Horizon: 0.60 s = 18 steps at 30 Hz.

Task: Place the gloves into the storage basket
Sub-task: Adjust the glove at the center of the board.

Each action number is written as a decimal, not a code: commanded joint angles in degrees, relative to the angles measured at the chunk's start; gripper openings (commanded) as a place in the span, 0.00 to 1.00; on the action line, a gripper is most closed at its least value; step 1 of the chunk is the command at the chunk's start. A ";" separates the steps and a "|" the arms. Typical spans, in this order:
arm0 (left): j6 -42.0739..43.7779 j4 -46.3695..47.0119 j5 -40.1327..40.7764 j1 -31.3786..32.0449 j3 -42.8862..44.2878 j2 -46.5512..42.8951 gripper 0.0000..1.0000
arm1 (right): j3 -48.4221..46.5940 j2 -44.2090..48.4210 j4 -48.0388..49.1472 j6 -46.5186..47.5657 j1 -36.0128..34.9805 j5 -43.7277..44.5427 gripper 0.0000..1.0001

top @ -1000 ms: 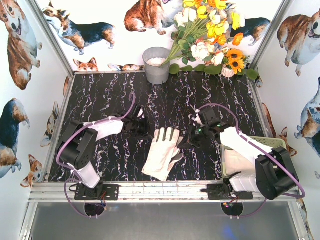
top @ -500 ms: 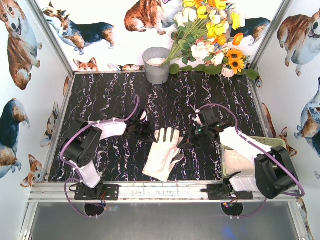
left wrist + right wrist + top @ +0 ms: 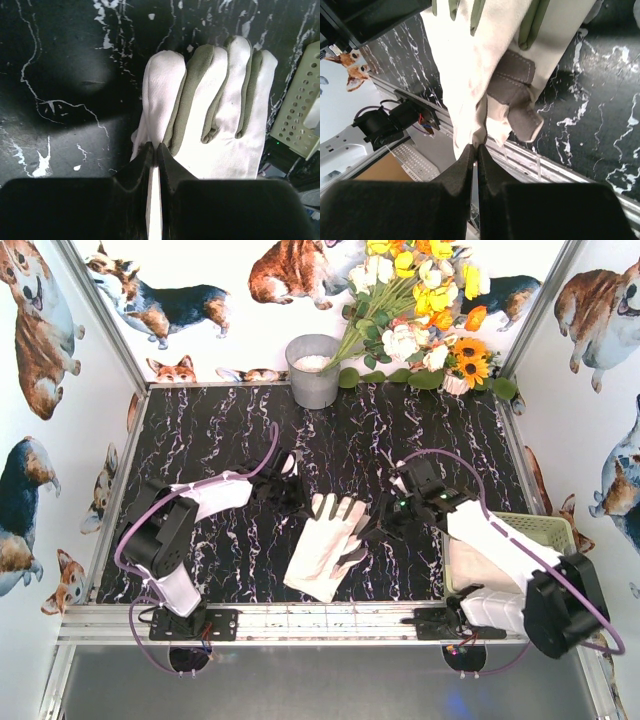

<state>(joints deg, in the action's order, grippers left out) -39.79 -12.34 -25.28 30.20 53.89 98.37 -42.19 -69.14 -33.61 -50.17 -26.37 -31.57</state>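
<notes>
A pair of cream-white gloves (image 3: 322, 548) with grey-olive fingers lies stacked in the middle of the black marbled table. My left gripper (image 3: 298, 502) is at their upper left edge and is shut on the fabric by the fingers, as the left wrist view (image 3: 155, 148) shows on the glove (image 3: 220, 115). My right gripper (image 3: 376, 530) is at their right edge and is shut on a fold of the glove (image 3: 480, 65), seen in the right wrist view (image 3: 476, 148). The pale yellow-green storage basket (image 3: 545, 526) stands at the right, partly under my right arm, with white fabric (image 3: 472, 565) inside.
A grey metal bucket (image 3: 313, 370) stands at the back centre beside a bunch of flowers (image 3: 420, 310). The metal rail (image 3: 320, 622) runs along the near table edge. The basket's slotted wall (image 3: 300, 110) shows at the right of the left wrist view.
My left gripper has moved right onto the gloves' upper left edge. My right arm has shifted a little right and toward the front, and the gloves' fingers have moved slightly right.
</notes>
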 commanded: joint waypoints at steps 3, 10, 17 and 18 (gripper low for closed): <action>3.05 -3.95 -2.29 0.21 2.88 -2.39 0.00 | -0.60 7.35 -3.65 -4.89 -1.20 2.10 0.00; 4.80 -4.80 -3.61 0.37 2.75 -1.29 0.00 | 3.28 6.86 -1.42 -7.12 -1.87 2.02 0.00; 5.86 -4.37 -3.90 0.39 3.76 1.23 0.00 | 3.61 1.91 0.27 -7.44 -3.91 2.90 0.00; 6.05 -4.36 -3.98 0.35 3.84 1.60 0.00 | 3.61 1.32 0.37 -7.40 -4.02 3.38 0.00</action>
<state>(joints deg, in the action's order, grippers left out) -35.55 -16.97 -28.38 30.41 55.86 98.28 -38.11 -66.52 -35.81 -56.97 -29.47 -29.23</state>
